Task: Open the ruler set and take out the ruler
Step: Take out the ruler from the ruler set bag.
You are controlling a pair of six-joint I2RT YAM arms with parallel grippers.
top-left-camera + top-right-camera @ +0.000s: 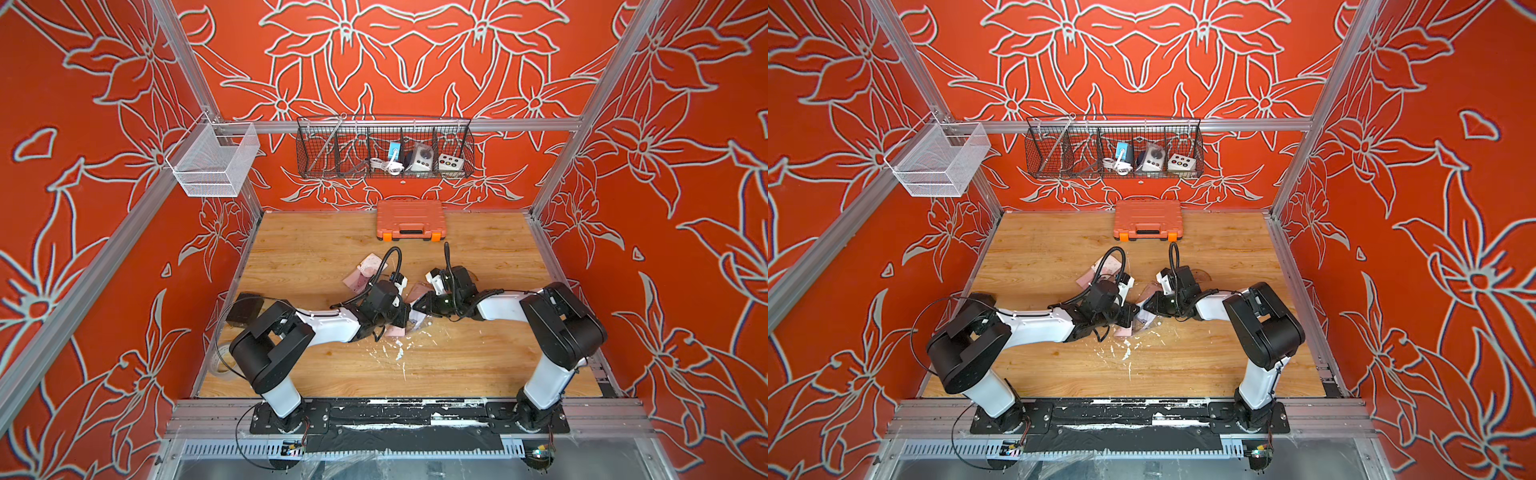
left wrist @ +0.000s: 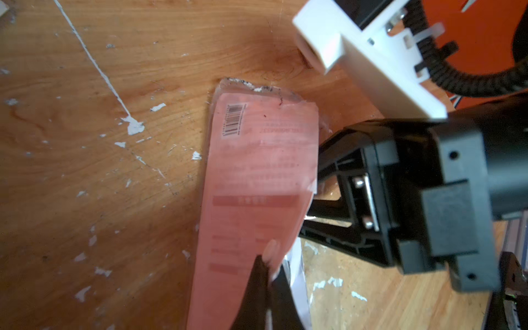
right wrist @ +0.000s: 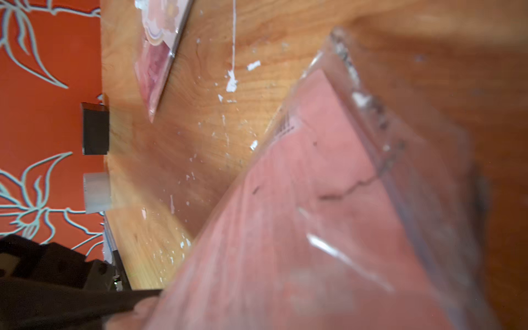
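You get both top views high overhead, sharing the whole table (image 1: 478, 257), each wrist view close behind its fingers (image 2: 258, 274).

Pink ruler set (image 2: 257, 183) in a clear sleeve, barcode side showing, seemingly lifted off the wood

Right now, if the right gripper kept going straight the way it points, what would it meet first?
The pink ruler-set packet: the right gripper points at it, toward the left gripper, which is shut on it. Whether its fingers already pinch the plastic is unclear.
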